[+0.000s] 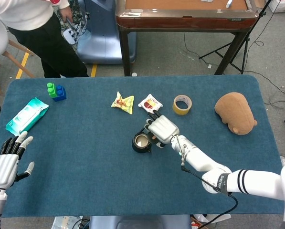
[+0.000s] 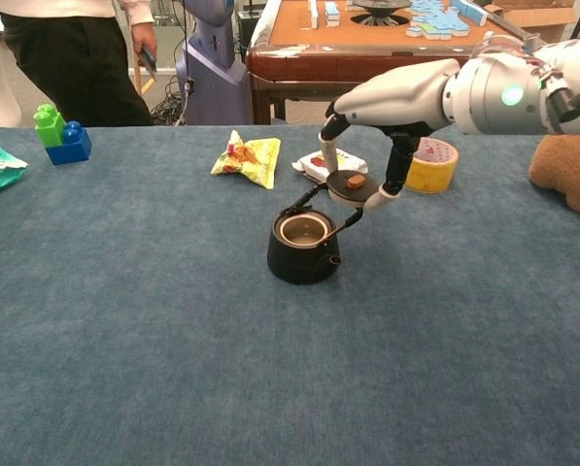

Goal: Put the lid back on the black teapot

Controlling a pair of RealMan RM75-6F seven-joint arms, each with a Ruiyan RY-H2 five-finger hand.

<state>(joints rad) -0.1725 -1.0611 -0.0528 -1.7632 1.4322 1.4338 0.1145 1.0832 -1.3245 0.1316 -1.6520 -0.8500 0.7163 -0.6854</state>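
Fingertips of my right hand (image 2: 387, 102) pinch the lid (image 2: 349, 184) from above, holding it in the air just above and to the right of the black teapot (image 2: 303, 248), over the upright handle. Below it the teapot sits open on the blue table (image 2: 173, 349), with nothing covering its mouth. My left hand (image 1: 6, 160) hovers above the table's near left edge, fingers spread and holding nothing.

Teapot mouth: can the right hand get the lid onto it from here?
Probably yes. The right hand holds the lid just above the teapot, whose mouth is open, but its raised handle stands close.
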